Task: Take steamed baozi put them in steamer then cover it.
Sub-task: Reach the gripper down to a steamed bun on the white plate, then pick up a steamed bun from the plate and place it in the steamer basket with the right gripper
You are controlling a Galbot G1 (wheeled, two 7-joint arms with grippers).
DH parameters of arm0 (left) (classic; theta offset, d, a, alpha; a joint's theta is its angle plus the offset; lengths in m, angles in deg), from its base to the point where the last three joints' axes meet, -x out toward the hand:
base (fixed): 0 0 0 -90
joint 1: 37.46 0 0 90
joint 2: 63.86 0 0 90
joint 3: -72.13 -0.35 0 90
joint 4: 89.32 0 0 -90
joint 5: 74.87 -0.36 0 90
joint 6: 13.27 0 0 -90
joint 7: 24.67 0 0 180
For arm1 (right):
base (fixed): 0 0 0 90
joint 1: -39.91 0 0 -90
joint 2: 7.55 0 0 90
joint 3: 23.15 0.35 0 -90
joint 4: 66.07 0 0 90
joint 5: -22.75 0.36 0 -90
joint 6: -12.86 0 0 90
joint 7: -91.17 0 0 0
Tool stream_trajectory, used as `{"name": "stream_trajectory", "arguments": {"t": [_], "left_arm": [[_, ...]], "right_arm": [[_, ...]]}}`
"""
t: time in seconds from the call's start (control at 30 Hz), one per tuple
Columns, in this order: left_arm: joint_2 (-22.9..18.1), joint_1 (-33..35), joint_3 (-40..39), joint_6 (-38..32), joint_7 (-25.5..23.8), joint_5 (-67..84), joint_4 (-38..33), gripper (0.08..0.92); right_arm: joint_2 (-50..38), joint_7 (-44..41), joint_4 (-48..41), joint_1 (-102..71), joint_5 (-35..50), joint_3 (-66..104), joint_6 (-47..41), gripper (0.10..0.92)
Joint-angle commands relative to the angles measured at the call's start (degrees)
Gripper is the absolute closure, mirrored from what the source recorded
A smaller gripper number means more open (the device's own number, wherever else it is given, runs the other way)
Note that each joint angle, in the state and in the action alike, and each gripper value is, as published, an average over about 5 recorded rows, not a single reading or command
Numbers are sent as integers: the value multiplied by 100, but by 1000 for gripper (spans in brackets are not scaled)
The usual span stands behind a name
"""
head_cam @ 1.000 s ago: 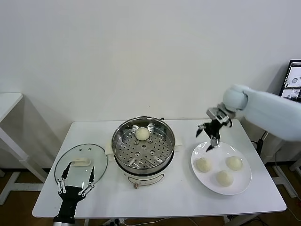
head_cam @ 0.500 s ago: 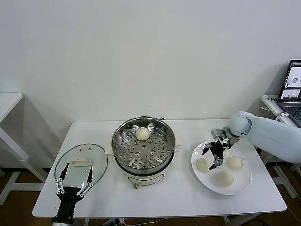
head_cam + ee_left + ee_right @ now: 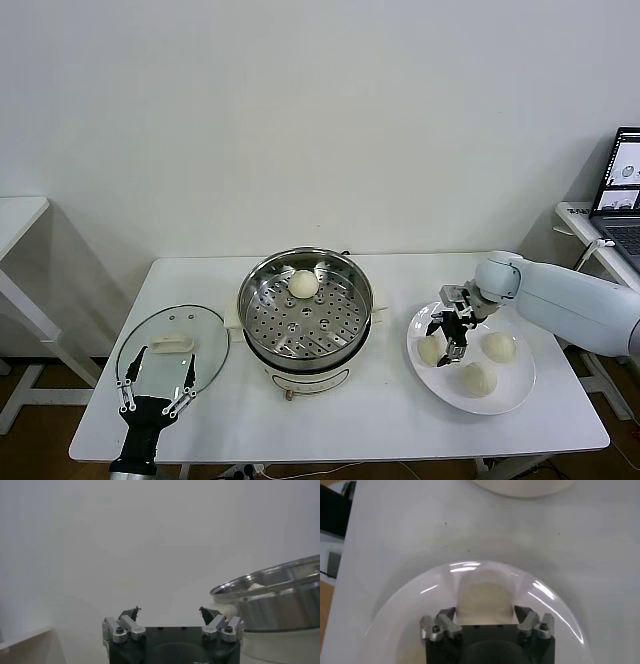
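While my right gripper (image 3: 447, 340) sits down on the plate (image 3: 512, 385) with its jaws either side of the nearest bun (image 3: 431, 350), the right wrist view shows that bun (image 3: 485, 600) filling the gap between them. I judge them still open, only starting to close on it. Two more buns (image 3: 499, 346) lie on the same plate, one just beside the gripper and one (image 3: 477, 378) nearer the front edge. A fourth bun (image 3: 303, 283) already rests on the holed tray at the back of the steamer (image 3: 305, 303), which stands at the middle of the tabletop (image 3: 380, 420), well apart from the plate.

My left gripper (image 3: 158, 393) waits at the front left corner, jaws wide open, just in front of the glass lid (image 3: 172, 345) lying flat there.

My worry is the grip itself. The dough is soft and domed, so too hard a squeeze could dent or tear it, and too light a hold could let it slide out on the way across. A sticky base might drag the plate as I rise. On the carry, a low path could catch the steamer's raised rim, and a drop near the bun already inside could knock it.
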Motion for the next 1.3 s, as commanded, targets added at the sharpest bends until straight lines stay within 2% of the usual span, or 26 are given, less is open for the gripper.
{"name": "stream_trajectory", "arguments": {"t": [0.03,0.2,0.37,0.5,0.63,0.87,1.3], "left_arm": [[-1,-2,6,-3,1,8,6,177],[5,-10,10,5,5,17,-13,177],[22,-44,-23,34,9,18,-33,177],[35,-82,-56,50,16,19,-51,177],[53,-94,-71,53,24,21,-79,177],[64,-139,-122,40,31,21,-62,177],[103,-188,-121,41,63,57,-67,177]], "right_arm": [[45,112,-30,-65,-61,20,-35,338],[-38,-115,129,270,-160,56,-17,368],[98,-1015,194,1255,-340,85,104,380],[616,-1659,180,2479,44,-263,144,380],[1287,-1905,242,3247,639,-508,50,381],[2486,-1658,423,3625,1496,-815,-261,381],[3673,-747,575,3027,1872,-1223,-912,388]]}}
